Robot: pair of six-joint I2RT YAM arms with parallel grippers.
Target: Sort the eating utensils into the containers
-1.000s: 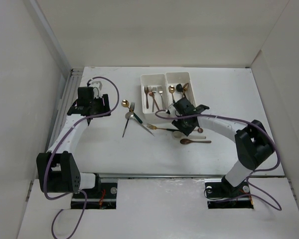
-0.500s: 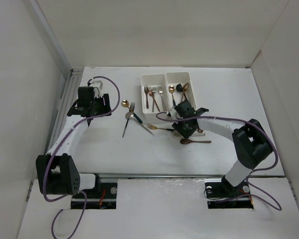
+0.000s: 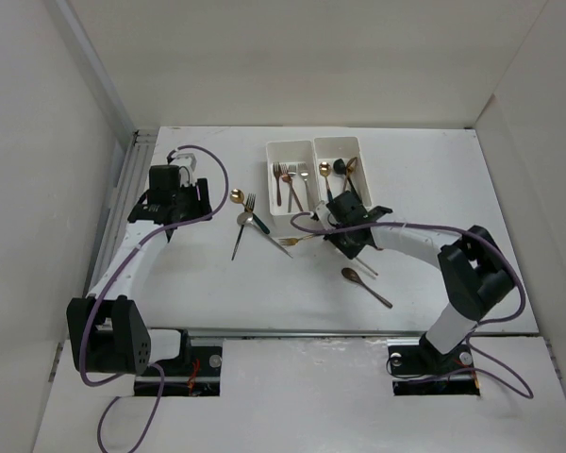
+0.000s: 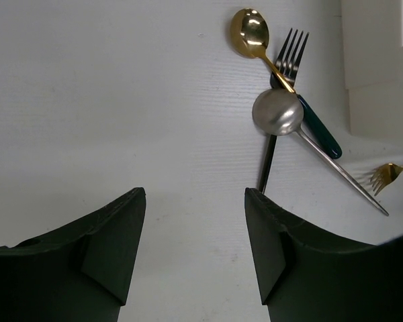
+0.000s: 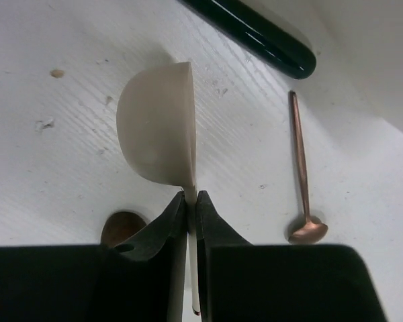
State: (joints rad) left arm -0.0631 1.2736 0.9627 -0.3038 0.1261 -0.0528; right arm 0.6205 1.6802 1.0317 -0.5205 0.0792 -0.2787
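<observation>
The white spoon [image 5: 158, 131] is the utensil in hand. The right gripper [image 5: 191, 201] has its fingers pressed together on the thin neck just below the bowl, which stands on edge. Whether the bowl touches the table [image 3: 434, 189] cannot be told. The spoon sits just in front of the containers [image 3: 313, 151], off the near end of the right-hand bin [image 3: 361, 160]. That bin holds spoons and the left-hand bin [image 3: 271, 175] holds forks, so this looks like a pickup bound for the right-hand one. The next move likely calls for a lift clear of the deep straight wall, a short carry, and a release along the bin's length. With so narrow a pinch on a slim handle, the spoon could swivel.

Its bowl looks matte, cream-coloured and deeply curved, while the other utensils are polished metal. Left of the bins, a gold spoon [image 4: 250, 30], a fork [image 4: 290, 54] and a silver spoon [image 4: 277, 113] lie crossed. A copper spoon [image 3: 366, 286] lies farther in front. The left gripper [image 4: 193, 228], its jaws wide apart and holding nothing, hovers farther left of the bins.
</observation>
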